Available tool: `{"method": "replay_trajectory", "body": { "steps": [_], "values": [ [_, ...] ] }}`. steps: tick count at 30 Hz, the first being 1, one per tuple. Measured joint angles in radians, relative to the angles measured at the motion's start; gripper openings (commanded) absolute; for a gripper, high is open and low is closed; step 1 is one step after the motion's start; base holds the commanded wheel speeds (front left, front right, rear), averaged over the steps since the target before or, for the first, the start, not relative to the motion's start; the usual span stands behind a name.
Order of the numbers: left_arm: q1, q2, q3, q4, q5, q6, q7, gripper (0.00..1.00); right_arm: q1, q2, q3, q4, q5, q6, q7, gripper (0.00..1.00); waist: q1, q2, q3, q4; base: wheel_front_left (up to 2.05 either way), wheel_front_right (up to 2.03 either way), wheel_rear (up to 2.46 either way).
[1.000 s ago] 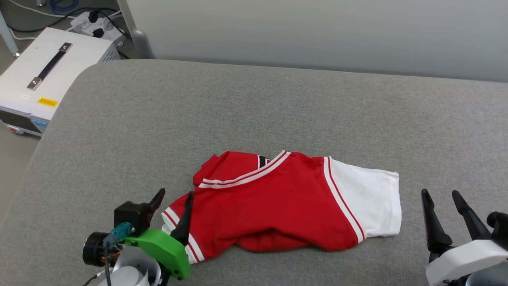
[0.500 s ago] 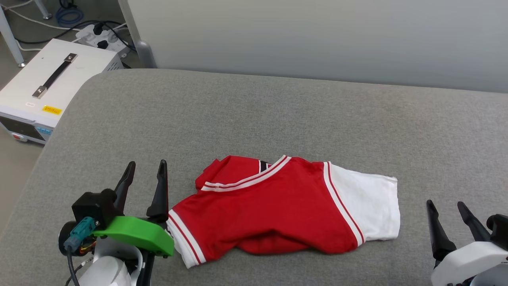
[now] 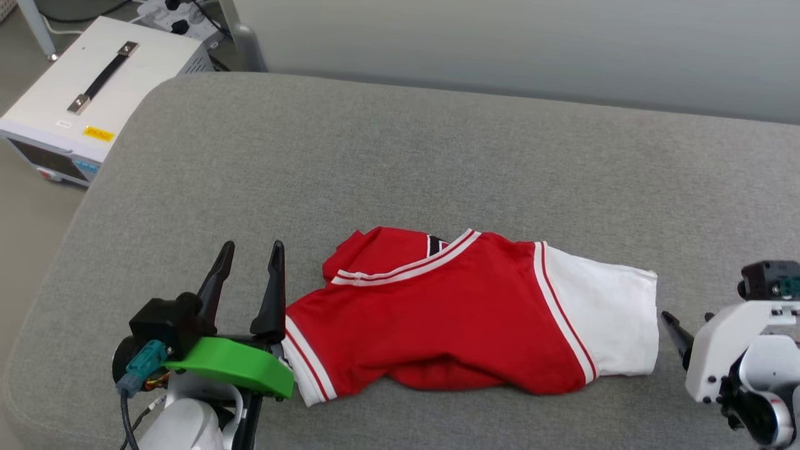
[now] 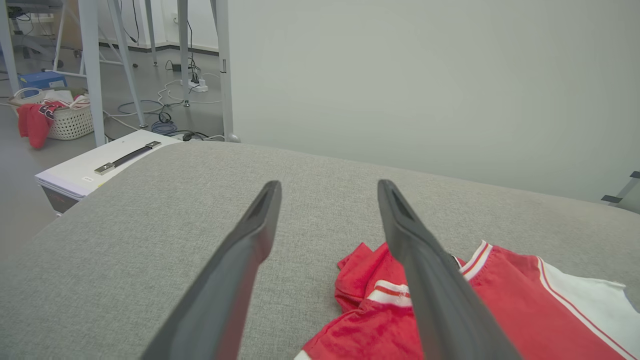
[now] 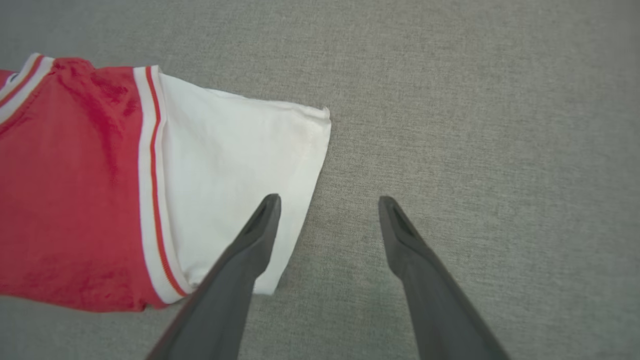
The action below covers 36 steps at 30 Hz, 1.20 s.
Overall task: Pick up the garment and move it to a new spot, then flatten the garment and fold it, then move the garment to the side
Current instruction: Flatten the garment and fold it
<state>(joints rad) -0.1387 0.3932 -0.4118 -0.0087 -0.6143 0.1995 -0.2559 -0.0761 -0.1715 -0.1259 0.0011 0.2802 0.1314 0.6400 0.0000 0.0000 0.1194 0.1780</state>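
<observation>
Where the garment (image 3: 450,319) ends, bare cushion (image 3: 437,156) spreads.

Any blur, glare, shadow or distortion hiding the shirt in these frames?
Head view: soft even light, garment sharp, thin shadow under its near edge. Left wrist view: metal legs at the left edge lean, wide-angle distortion. Right wrist view: white sleeve bright, seam readable, no glare.

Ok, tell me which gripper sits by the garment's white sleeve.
The right gripper: its open jaws point at the edge of the white sleeve. The left gripper stands at the red, striped end of the garment.
</observation>
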Motion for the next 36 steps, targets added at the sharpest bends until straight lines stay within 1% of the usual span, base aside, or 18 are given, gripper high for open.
{"method": "replay_trajectory", "body": {
  "steps": [4, 8, 12, 16, 17, 18, 19, 22, 26, 29, 32, 33, 36],
  "values": [
    [-0.012, -0.022, 0.013, 0.001, 0.016, -0.026, 0.000, 1.00, -0.105, -0.052, 0.042, 0.061, 0.023, 0.000, 0.094, 1.00, 0.0000, 0.0000, 0.034, 0.022, 0.00, 0.00, 0.00],
    [-0.030, -0.039, 0.034, 0.011, 0.025, -0.048, 0.000, 1.00, -0.187, -0.086, 0.084, 0.135, 0.039, 0.000, 0.132, 1.00, 0.0000, 0.0000, 0.071, 0.043, 0.00, 0.00, 0.00],
    [-0.038, -0.056, 0.049, 0.027, 0.034, -0.070, 0.000, 1.00, -0.228, -0.096, 0.132, 0.218, 0.056, 0.000, 0.164, 1.00, 0.0000, 0.0000, 0.103, 0.060, 0.00, 0.00, 0.00],
    [-0.039, -0.072, 0.067, 0.042, 0.042, -0.085, 0.000, 1.00, -0.240, -0.104, 0.155, 0.272, 0.077, 0.000, 0.234, 1.00, 0.0000, 0.0000, 0.125, 0.073, 0.00, 0.00, 0.00],
    [-0.038, -0.077, 0.072, 0.046, 0.044, -0.091, 0.000, 1.00, -0.245, -0.105, 0.156, 0.276, 0.085, 0.000, 0.250, 0.36, 0.0000, 0.0000, 0.128, 0.075, 0.00, 0.00, 0.00],
    [-0.038, -0.081, 0.077, 0.049, 0.044, -0.098, 0.000, 1.00, -0.250, -0.106, 0.158, 0.278, 0.091, 0.000, 0.262, 0.03, 0.0000, 0.0000, 0.130, 0.075, 0.00, 0.00, 0.00],
    [-0.038, -0.083, 0.081, 0.053, 0.044, -0.101, 0.000, 1.00, -0.253, -0.107, 0.158, 0.281, 0.098, 0.000, 0.270, 0.00, 0.0000, 0.0000, 0.130, 0.074, 0.00, 0.00, 0.00],
    [-0.037, -0.084, 0.098, 0.064, 0.044, -0.108, 0.000, 1.00, -0.256, -0.113, 0.167, 0.284, 0.121, 0.000, 0.273, 0.00, 0.0000, 0.0000, 0.126, 0.066, 0.00, 0.00, 0.00],
    [-0.030, -0.082, 0.104, 0.077, 0.042, -0.116, 0.001, 1.00, -0.257, -0.113, 0.156, 0.276, 0.134, 0.000, 0.230, 0.00, 0.0000, 0.0000, 0.114, 0.052, 0.00, 0.00, 0.00],
    [-0.026, -0.071, 0.112, 0.091, 0.014, -0.126, 0.041, 1.00, -0.253, -0.103, 0.127, 0.243, 0.138, 0.000, 0.199, 0.00, 0.0000, 0.0000, 0.100, 0.042, 0.00, 0.00, 0.00],
    [-0.026, -0.028, 0.127, 0.098, -0.020, -0.138, 0.131, 1.00, -0.230, -0.105, 0.070, 0.178, 0.130, 0.000, 0.179, 0.00, 0.0000, 0.0000, 0.082, 0.032, 0.00, 0.00, 0.00],
    [-0.026, 0.025, 0.133, 0.098, -0.057, -0.146, 0.230, 1.00, -0.192, -0.104, 0.004, 0.110, 0.113, 0.000, 0.169, 0.00, 0.0000, 0.0000, 0.066, 0.020, 0.00, 0.00, 0.00],
    [-0.026, 0.071, 0.130, 0.097, -0.088, -0.157, 0.343, 1.00, -0.144, -0.096, -0.048, 0.052, 0.099, 0.000, 0.171, 0.00, 0.0000, 0.0000, 0.053, 0.002, 0.00, 0.00, 0.00]
  ]
}}
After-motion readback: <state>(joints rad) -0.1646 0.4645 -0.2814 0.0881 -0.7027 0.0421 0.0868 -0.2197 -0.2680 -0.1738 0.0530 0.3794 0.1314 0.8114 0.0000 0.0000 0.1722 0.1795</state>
